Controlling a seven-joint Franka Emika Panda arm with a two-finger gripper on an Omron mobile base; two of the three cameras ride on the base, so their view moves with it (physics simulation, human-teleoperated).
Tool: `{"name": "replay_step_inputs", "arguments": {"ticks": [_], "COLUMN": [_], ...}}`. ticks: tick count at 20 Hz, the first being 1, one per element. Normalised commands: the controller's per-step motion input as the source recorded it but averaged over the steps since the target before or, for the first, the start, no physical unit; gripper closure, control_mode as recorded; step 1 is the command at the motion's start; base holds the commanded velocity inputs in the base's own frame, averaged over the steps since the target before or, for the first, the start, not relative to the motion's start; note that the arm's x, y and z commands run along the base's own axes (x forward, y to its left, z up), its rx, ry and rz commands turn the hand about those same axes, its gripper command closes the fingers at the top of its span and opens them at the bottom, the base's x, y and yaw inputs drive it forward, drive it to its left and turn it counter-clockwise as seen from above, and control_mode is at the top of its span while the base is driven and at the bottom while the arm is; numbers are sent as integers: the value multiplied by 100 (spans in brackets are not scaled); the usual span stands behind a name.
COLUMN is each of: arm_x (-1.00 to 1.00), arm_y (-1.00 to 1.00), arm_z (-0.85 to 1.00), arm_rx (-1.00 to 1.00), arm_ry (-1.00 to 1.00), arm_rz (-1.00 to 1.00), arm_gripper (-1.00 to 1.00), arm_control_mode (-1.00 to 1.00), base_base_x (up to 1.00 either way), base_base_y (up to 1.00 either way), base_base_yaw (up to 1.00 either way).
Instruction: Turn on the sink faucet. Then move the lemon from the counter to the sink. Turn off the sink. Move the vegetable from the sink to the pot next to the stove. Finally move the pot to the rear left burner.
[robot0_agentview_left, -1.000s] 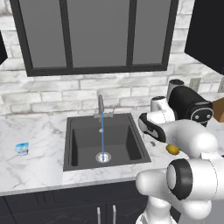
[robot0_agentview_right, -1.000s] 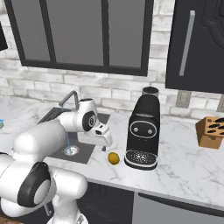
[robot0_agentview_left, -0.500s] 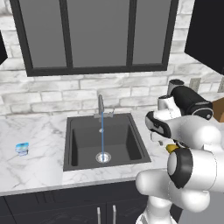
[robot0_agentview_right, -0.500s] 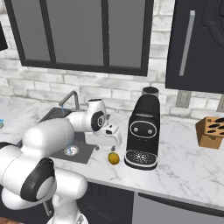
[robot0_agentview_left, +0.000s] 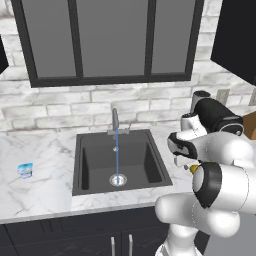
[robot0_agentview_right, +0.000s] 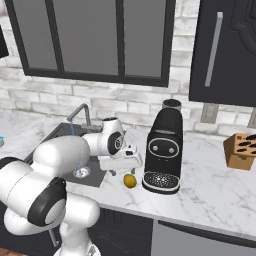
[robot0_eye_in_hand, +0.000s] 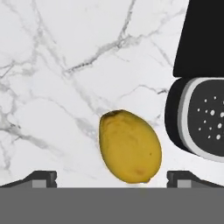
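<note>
The table (robot0_agentview_left: 45, 195), a white marble slab, is carrying everything, and judging by how things are lying, only the first step of the task is looking done: a thin stream of water is running from the sink faucet (robot0_agentview_left: 115, 121) down onto the drain ring. The sink (robot0_agentview_left: 120, 161) is holding nothing but that water; no fruit is sitting in the dark basin. A black coffee machine (robot0_agentview_right: 163, 149) is standing on the table right of the sink, with its perforated drip tray showing at the edge of the hand view. The arm is reaching over the table between sink and machine, and the pincer (robot0_eye_in_hand: 112, 177) is hanging spread wide just above the lemon (robot0_eye_in_hand: 129, 147), its two tips flanking the fruit and gripping nothing. The lemon (robot0_agentview_right: 130, 181) is lying on the table just beside the machine's base, near the sink's right rim. Moving it into the sink, shutting the water off, and the pot and burner steps all appear left to do. A small blue-and-white cup (robot0_agentview_left: 25, 170) is standing well left of the sink.
</note>
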Motion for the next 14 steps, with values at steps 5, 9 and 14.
{"name": "replay_step_inputs", "arguments": {"ticks": [5,9,14], "arm_x": [8,0,0], "arm_y": [-4,-4,-4], "arm_z": [-16,-12,-15], "arm_rx": [0,0,0], "arm_ry": [0,0,0], "arm_rz": [25,24,19], "arm_gripper": [-100,-100,-100], "arm_control_mode": [-100,-100,-100], "base_base_x": [0,0,0], "base_base_y": [0,0,0], "base_base_yaw": [0,0,0]}}
